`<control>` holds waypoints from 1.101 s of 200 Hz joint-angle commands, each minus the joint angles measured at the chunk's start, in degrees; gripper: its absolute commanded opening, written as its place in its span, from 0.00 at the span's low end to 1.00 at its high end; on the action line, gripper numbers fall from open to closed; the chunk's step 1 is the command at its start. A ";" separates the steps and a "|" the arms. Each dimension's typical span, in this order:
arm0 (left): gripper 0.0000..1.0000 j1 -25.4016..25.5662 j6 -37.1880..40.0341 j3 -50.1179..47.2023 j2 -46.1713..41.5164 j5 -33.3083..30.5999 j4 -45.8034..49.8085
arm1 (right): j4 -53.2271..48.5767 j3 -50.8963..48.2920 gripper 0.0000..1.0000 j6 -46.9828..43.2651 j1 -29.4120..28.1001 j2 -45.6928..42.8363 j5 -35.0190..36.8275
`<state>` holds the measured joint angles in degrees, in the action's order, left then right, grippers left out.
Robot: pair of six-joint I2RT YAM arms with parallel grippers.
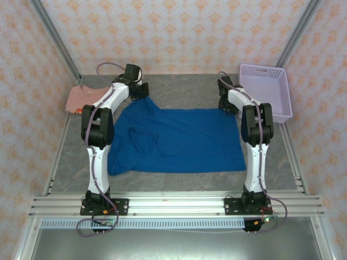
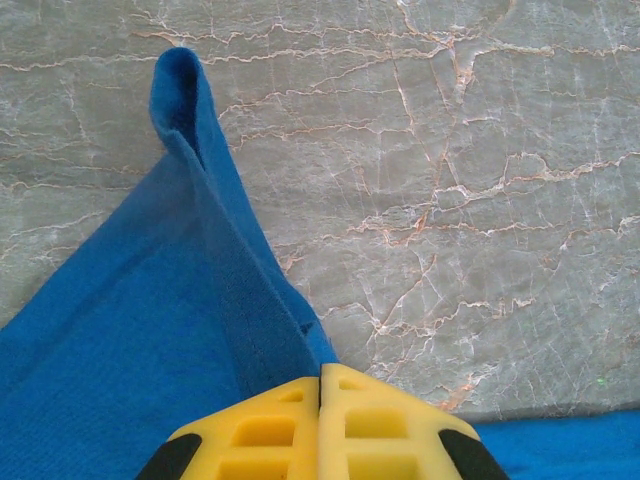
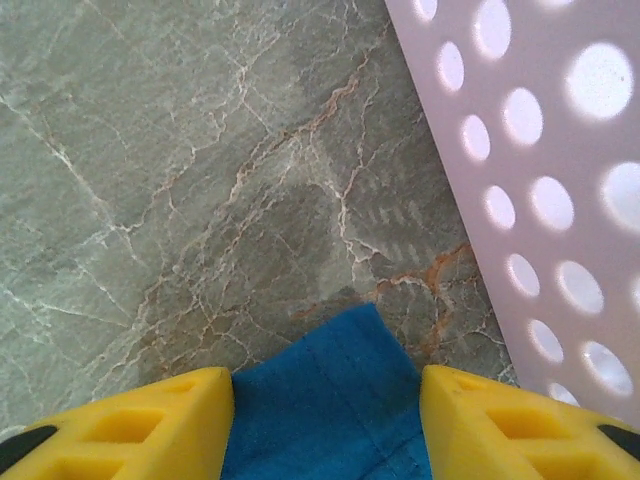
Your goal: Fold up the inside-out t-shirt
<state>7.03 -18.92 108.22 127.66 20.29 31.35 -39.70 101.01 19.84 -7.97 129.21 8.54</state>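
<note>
Presently, the inside-out t-shirt (image 1: 179, 141) is lying spread across the middle of the table (image 1: 184, 86), its long axis running left to right, with creases bunching in its left half. Its far-left corner is tapering into a peak pointing toward the far edge. Its far-right corner is lying flat on the stone surface just beside the lavender basket (image 1: 265, 67).

The left gripper (image 2: 320, 375) is sitting at that far-left peak, its fingers together and clamping a ridge of blue cloth that is running away from them in a raised fold. The right gripper (image 3: 325, 385) is standing at the far-right corner, its fingers apart and straddling the cloth tip. Whether they are touching the fabric cannot be told.

Each far corner is thus lying directly at one arm's fingers, and the body of the shirt is extending from them toward the near edge. In my judgement, the coming move is depending on the right fingers closing on their corner, so that both corners can travel nearward across the long axis. A salmon-pink shirt (image 1: 81, 98) is lying apart at the far left.
</note>
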 commanded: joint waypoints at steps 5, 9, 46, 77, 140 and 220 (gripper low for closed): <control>0.00 -0.16 1.52 0.85 -1.01 -1.47 1.44 | -3.10 1.76 0.47 0.98 0.60 1.92 0.70; 0.00 -0.21 1.52 0.84 -0.96 -1.42 1.43 | -3.10 1.82 0.46 0.88 0.58 2.12 0.69; 0.00 -0.19 1.56 0.20 -1.29 -1.66 1.30 | -3.22 2.81 0.32 1.04 0.85 3.72 -0.89; 0.00 -0.18 1.61 0.06 -1.60 -1.75 1.34 | -3.32 4.07 0.21 0.62 0.85 4.11 -1.15; 0.00 -0.30 0.17 -2.26 -7.58 -2.34 1.38 | -2.38 3.44 0.11 -4.04 0.85 -1.00 -0.61; 0.00 -0.12 -3.41 -22.81 -27.25 -4.71 -3.77 | 6.72 -11.76 0.11 -12.06 0.87 -15.78 -2.63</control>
<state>7.03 -20.84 90.11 105.56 17.50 29.65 -36.64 93.36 11.03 -7.66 119.24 5.93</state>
